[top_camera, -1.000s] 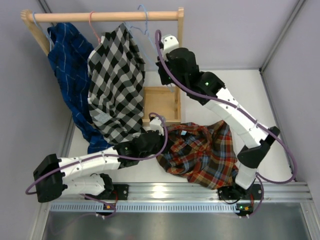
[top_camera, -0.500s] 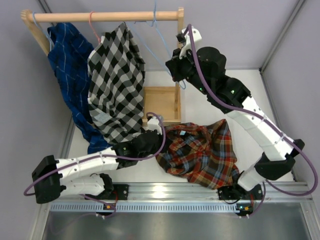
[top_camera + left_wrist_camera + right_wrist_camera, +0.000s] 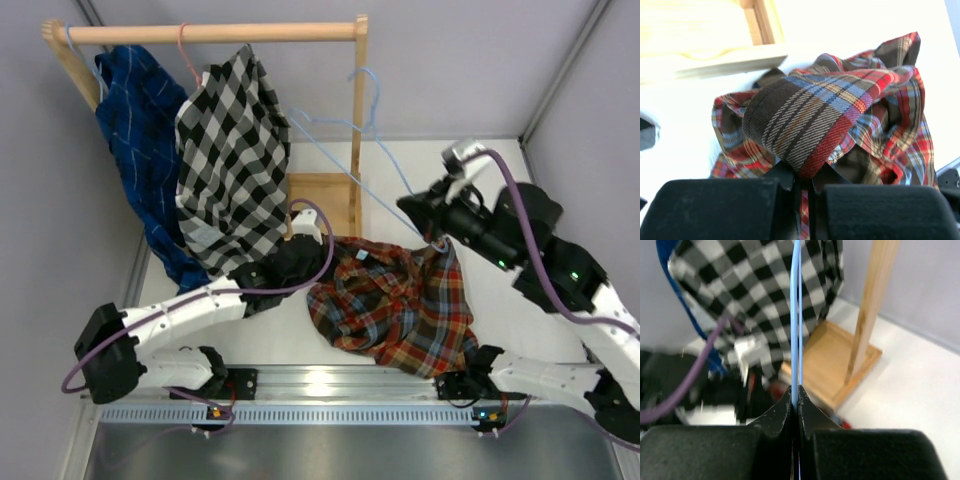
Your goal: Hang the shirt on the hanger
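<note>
Now, on the left, the left gripper (image 3: 802, 181) has its jaws clamped on a fold of the shirt (image 3: 400, 310), which lies bunched on the table (image 3: 500, 170) at the near edge, just right of the middle. Further right the hanger (image 3: 796, 315) is off the rail, one end pinched tight in the right gripper (image 3: 796, 392) above the shirt's far right corner. To do this well, lift the fold, probably the collar though the bunching hides it. Then ease the hanger's free arm inside, clear of the rack post (image 3: 357, 120).
</note>
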`<state>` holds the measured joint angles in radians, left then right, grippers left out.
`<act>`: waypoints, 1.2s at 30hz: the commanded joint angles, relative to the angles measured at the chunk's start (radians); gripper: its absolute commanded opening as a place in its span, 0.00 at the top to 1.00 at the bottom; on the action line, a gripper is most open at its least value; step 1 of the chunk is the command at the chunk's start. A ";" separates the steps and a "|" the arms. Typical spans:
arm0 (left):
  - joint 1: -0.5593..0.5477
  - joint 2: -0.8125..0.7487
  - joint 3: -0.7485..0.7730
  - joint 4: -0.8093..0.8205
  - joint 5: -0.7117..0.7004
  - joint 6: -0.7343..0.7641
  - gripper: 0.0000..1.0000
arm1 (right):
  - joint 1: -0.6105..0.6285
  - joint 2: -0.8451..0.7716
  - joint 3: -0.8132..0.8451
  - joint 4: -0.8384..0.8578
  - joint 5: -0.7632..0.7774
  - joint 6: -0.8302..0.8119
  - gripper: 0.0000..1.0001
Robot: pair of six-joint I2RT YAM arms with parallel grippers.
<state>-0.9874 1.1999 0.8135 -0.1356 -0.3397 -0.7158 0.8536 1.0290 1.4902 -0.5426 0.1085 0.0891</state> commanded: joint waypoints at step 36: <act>0.209 0.159 0.447 -0.400 0.752 0.406 1.00 | -0.011 -0.382 -0.367 -0.372 -0.322 -0.073 1.00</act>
<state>-0.7265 1.3922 1.0935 -0.3504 0.3283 -0.4835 0.8524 0.6277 1.0641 -1.0264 -0.0933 0.1211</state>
